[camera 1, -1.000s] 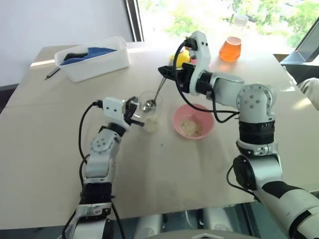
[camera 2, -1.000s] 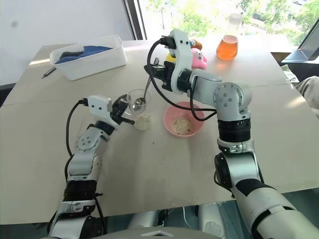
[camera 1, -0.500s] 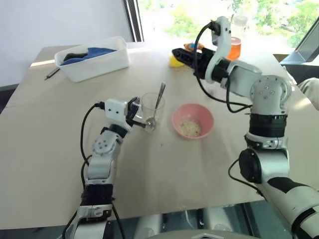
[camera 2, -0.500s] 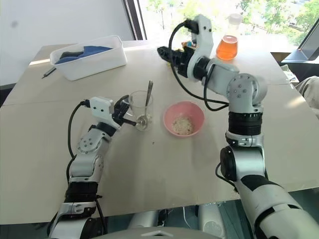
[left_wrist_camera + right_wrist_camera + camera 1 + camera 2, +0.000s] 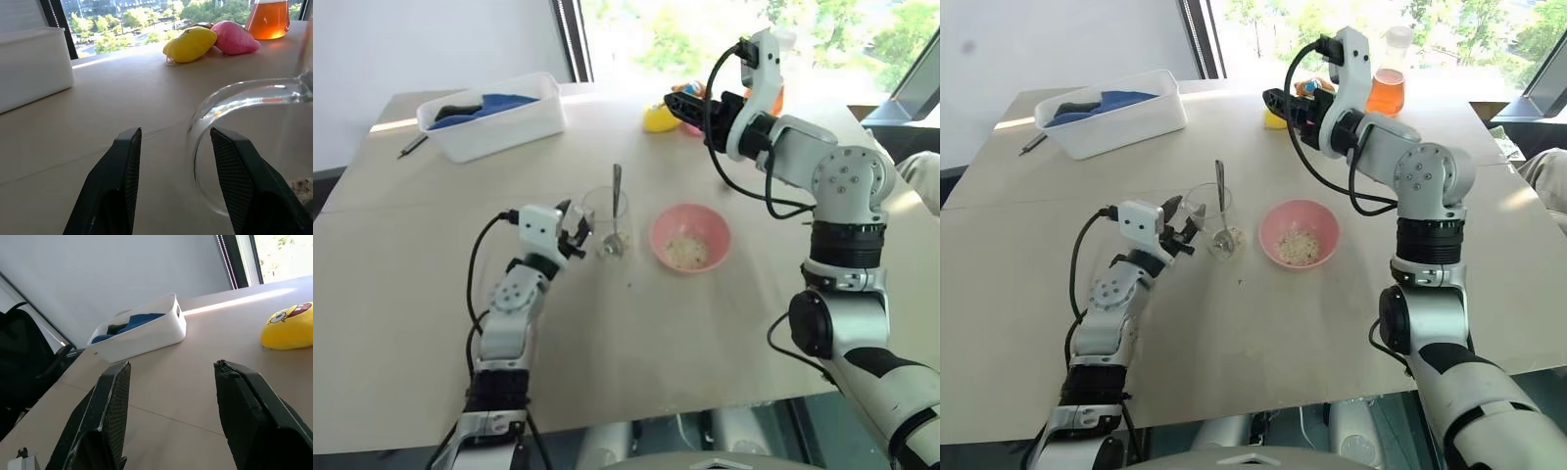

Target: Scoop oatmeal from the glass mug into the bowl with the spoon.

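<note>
Spoon [image 5: 617, 201] standing in glass mug [image 5: 608, 221], left gripper [image 5: 574, 230] parted beside it, right gripper [image 5: 672, 102] parted, empty

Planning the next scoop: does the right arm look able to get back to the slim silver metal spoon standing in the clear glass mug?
Probably yes. The spoon stands handle-up in the mug, and the open right gripper hangs above the table beyond it with nothing between.

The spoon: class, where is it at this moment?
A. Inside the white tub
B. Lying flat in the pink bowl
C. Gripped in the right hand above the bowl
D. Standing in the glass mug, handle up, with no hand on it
D: the spoon stands in the glass mug with its handle up, while the right hand is away over the far table, empty.
</note>
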Available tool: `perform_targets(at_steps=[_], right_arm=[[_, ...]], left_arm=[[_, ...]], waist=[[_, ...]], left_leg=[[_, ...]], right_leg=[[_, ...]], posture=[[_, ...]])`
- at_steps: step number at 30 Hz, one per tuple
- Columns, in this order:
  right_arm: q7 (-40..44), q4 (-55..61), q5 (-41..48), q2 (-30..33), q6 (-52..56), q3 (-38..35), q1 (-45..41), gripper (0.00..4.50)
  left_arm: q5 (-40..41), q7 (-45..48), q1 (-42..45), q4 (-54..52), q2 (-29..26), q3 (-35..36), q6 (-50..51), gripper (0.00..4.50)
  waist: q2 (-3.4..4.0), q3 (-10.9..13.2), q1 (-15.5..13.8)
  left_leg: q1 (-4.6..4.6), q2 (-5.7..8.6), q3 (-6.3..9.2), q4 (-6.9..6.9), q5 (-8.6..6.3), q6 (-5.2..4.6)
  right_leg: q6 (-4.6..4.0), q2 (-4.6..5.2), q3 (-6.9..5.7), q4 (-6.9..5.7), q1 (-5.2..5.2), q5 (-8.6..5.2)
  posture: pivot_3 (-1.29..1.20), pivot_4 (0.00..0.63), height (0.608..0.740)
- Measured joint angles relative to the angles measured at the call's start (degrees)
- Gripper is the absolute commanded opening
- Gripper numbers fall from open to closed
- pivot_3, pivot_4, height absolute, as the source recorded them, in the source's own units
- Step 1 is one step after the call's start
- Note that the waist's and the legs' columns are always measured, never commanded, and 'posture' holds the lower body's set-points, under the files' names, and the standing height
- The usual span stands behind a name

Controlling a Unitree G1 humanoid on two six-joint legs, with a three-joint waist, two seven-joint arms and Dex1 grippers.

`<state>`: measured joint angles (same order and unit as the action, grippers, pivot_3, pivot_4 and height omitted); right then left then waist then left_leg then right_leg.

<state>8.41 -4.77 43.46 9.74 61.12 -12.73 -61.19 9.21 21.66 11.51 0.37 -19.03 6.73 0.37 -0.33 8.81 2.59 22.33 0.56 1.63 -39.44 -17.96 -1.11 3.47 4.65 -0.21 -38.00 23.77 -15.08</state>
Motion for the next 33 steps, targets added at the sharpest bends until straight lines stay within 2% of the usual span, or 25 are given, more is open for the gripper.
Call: perform_targets(at_steps=[7, 16, 19, 20, 21, 22, 28, 33], right_arm=[[1.89, 2.73, 2.29, 1.42, 1.34, -1.53, 4.60, 2.75], [11.71, 3.68, -0.80, 12.29, -3.32, -0.81, 17.75, 2.75], [19.45, 5.08, -2.91, 18.07, -8.03, 1.44, 24.23, 3.51], [21.88, 4.99, -4.46, 19.45, -9.99, 2.13, 26.75, 4.12], [22.96, 4.99, -5.10, 19.97, -10.92, 2.70, 27.79, 4.49], [25.99, 5.10, -6.82, 21.40, -14.44, 4.22, 30.73, 4.50], [36.14, 1.66, -15.10, 24.43, -34.17, 4.85, 49.09, 4.50], [44.56, 6.58, -14.14, 28.11, -38.40, 3.30, 59.04, 4.50]], left_arm=[[1.30, 0.70, -3.30, -7.22, -2.41, 1.13, 4.58, 2.31], [7.27, 5.13, -15.70, -22.52, -6.41, 3.55, 10.68, 2.31], [7.89, 5.84, -21.88, -27.34, -6.17, 2.21, 11.80, 3.11], [7.90, 5.79, -24.05, -27.94, -5.77, 1.78, 12.30, 3.53], [7.92, 5.69, -24.73, -28.14, -5.45, 1.77, 12.55, 4.11], [7.97, 5.38, -26.52, -29.19, -4.76, 1.69, 12.91, 4.45], [7.79, 4.12, -37.25, -31.62, -1.81, 1.80, 11.77, 4.49], [8.08, 4.44, -42.27, -33.92, -1.61, 2.45, 11.18, 4.49]], waist=[[0.00, 0.00, -0.19], [0.03, 0.02, -0.30], [0.02, 0.01, -0.44], [0.02, 0.02, -0.47], [0.02, 0.02, -0.52], [0.00, 0.00, -0.59], [0.03, 0.03, -1.41], [0.01, 0.02, -1.85]], left_leg=[[0.02, -0.02, 0.01, 0.00, 0.00, -0.01], [0.03, -0.18, -0.03, 0.03, -0.01, -0.02], [0.00, -0.20, -0.04, 0.05, -0.03, -0.06], [0.00, -0.21, -0.06, 0.05, -0.04, -0.07], [0.00, -0.21, -0.08, 0.04, -0.04, -0.07], [-0.04, -0.23, -0.06, 0.04, -0.05, -0.08], [-0.35, -0.27, -0.19, 0.08, -0.19, -0.33], [-0.72, -0.41, -0.11, 0.09, -0.22, -0.36]], right_leg=[[0.00, 0.02, 0.00, 0.02, 0.00, 0.00], [0.00, 0.03, 0.04, 0.05, 0.00, 0.00], [0.00, 0.02, 0.05, 0.11, -0.04, 0.00], [0.00, 0.03, 0.06, 0.11, -0.05, 0.00], [0.00, 0.03, 0.07, 0.09, -0.04, 0.00], [0.00, 0.02, 0.06, 0.09, -0.07, 0.00], [0.00, 0.01, 0.16, 0.12, -0.34, -0.01], [-0.02, -0.10, 0.11, 0.15, -0.72, -0.02]], posture=[[0.00, 0.150, 0.740], [0.00, 0.150, 0.740], [0.00, 0.150, 0.740], [0.00, 0.150, 0.740], [0.00, 0.150, 0.740], [0.00, 0.150, 0.740], [0.00, 0.150, 0.740], [0.00, 0.150, 0.740]])
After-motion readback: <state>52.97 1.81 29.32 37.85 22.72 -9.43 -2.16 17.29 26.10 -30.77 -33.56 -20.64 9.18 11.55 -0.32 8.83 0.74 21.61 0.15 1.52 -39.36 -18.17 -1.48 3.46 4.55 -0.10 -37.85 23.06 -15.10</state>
